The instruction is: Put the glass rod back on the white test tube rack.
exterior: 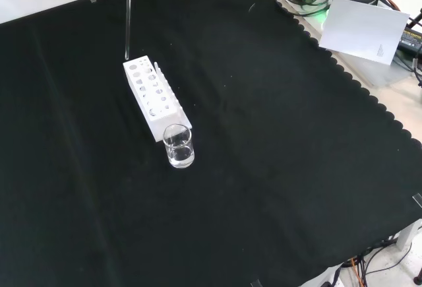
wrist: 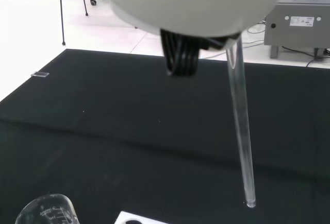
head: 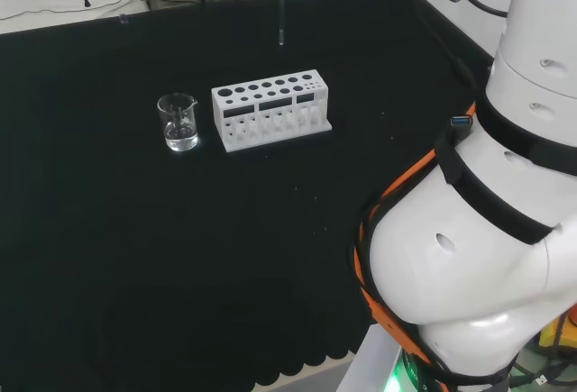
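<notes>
Rod (exterior: 127, 20) hangs upright over rack (exterior: 153, 96) far end, beaker (exterior: 179, 146) at rack's 5 o'clock in front view. Wrist view: hand (wrist: 180, 54) grip unclear.

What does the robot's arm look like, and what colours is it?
The arm is made of big, rounded, shiny white links. Black bands wrap around it, and an orange cable runs along its side. Small round dimples dot the white shell. Seen up close from the wrist, the robot hand has black ribbed parts under a blurred white shell.

No legible text found.
Graduation marks are seen on the beaker (wrist: 46, 211) and a label on the grey box (wrist: 301, 20); neither can be read.
</notes>
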### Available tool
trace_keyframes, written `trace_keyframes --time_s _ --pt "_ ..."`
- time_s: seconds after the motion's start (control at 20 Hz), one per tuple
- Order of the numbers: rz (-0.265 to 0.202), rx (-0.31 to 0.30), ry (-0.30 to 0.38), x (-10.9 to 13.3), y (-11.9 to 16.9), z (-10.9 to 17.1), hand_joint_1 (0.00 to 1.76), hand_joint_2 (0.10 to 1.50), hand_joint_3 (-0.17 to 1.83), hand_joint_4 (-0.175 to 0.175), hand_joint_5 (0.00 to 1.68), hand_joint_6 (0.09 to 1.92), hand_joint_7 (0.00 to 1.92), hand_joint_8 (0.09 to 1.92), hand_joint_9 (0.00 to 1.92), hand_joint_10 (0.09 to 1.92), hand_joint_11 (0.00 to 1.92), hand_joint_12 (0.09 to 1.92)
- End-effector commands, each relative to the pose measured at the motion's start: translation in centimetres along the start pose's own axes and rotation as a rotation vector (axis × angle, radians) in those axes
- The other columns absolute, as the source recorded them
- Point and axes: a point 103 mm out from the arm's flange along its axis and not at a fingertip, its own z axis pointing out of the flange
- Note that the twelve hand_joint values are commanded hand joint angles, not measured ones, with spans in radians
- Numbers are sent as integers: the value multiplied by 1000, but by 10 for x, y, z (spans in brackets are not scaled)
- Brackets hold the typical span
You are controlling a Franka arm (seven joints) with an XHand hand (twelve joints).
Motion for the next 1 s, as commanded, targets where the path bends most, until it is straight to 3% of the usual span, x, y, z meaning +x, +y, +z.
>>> trace_keyframes --time_s 0.05,0.25,0.4,1.0 --pt "1 1 7 5 -23 -2 1324 452 1103 -175 1285 687 1229 1223 1666 1013 1722 854" --pt "2 -28 0 8 -36 -5 1324 452 1103 -175 1285 686 1229 1223 1666 1013 1722 854" --pt "18 -18 15 10 -53 -1 1324 452 1103 -175 1285 686 1230 1223 1666 1013 1722 855" --pt "37 -8 33 -3 -67 7 1324 452 1103 -175 1286 685 1230 1222 1666 1013 1722 855"
